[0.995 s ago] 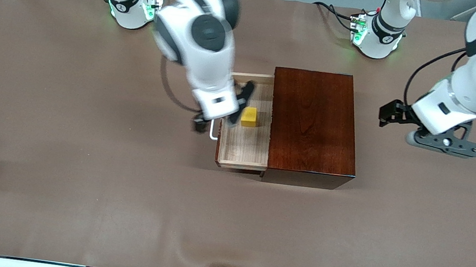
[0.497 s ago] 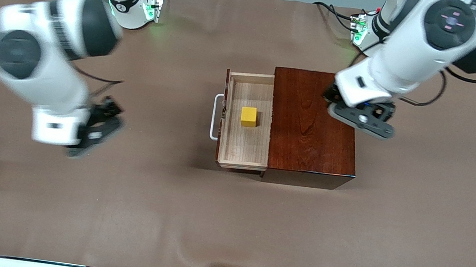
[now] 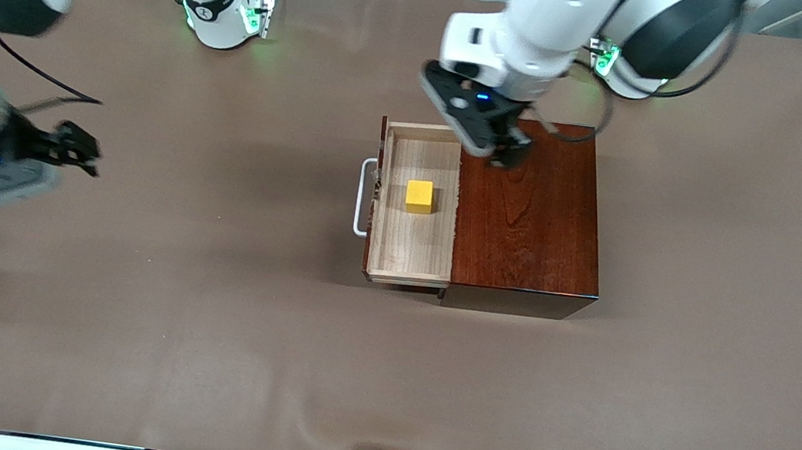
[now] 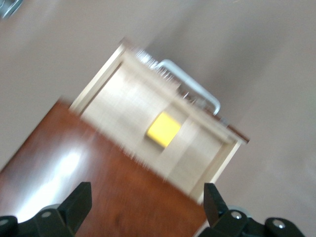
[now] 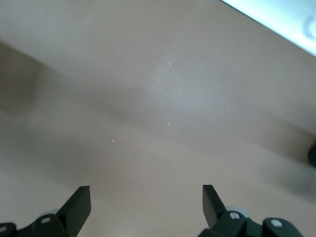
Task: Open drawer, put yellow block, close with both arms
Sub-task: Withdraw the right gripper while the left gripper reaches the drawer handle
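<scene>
One drawer (image 3: 410, 257); one yellow block (image 3: 419, 196); two arms (image 3: 545, 12)

Both arms: glossy white shells, black joint bands, round bases lit green, black cables trailing from the wrists. Left pincer (image 3: 505, 153) black on a grey flange with a blue indicator light. Right pincer (image 3: 81, 153) black, likewise blue-lit, blocky black fingertips (image 5: 79, 207).

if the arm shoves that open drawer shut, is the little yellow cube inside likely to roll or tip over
Probably not. The small yellow cube rests flat on the pale wood floor of the open drawer, and flat faces tend to slide, not roll. It looks squat, so tipping seems unlikely. It sits apart from the drawer's walls, so a hard shove might skid it a little.
</scene>
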Controlling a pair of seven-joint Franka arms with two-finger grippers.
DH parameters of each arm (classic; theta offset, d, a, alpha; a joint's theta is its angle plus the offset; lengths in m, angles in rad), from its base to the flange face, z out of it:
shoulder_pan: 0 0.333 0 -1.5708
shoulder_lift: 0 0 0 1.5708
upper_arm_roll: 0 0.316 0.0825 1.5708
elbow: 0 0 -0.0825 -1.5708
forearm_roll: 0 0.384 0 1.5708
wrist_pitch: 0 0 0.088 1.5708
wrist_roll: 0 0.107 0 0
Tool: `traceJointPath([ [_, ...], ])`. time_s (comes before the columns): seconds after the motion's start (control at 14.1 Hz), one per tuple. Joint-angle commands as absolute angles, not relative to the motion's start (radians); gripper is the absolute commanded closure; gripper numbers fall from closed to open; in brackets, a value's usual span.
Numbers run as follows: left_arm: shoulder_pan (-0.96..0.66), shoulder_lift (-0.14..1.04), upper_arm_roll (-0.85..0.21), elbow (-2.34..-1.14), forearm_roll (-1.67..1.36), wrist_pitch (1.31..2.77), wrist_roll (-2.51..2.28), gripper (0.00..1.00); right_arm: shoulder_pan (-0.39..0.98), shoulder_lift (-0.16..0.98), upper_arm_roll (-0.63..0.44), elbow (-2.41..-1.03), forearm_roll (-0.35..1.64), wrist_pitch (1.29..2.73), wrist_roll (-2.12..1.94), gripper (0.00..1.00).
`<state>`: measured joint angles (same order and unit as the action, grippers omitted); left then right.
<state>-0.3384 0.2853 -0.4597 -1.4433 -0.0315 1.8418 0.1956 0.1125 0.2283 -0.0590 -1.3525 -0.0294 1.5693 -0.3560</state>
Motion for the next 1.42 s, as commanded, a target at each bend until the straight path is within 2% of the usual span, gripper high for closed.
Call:
traceJointPath([
  [0.0, -0.406, 0.46, -0.472, -1.324, -0.037, 1.955, 0.351, 0.0, 0.141, 0.094, -0.106, -1.503, 0.0, 1.588, -0.205, 0.0],
  [0.28, -0.547, 0.622, -0.41, -1.272, -0.012, 2.12, 0.447, 0.0, 0.135, 0.019, -0.094, -1.566, 0.0, 1.577, -0.038, 0.0],
  [0.57, -0.693, 0.704, -0.272, -1.259, 0.008, 2.204, 0.622, 0.0, 0.115, -0.034, -0.095, -1.606, 0.002, 1.545, 0.018, 0.0],
  [0.71, -0.715, 0.736, -0.233, -1.259, 0.008, 2.212, 0.67, 0.0, 0.112, -0.031, -0.098, -1.6, 0.002, 1.529, 0.037, 0.0],
  [1.07, -0.715, 0.762, -0.229, -1.264, 0.052, 2.198, 0.669, 0.0, 0.109, -0.026, -0.115, -1.577, -0.003, 1.528, 0.035, 0.0],
  [1.35, -0.727, 0.755, -0.219, -1.262, 0.076, 2.123, 0.666, 0.0, 0.084, -0.025, -0.115, -1.566, 0.001, 1.497, 0.037, 0.0],
])
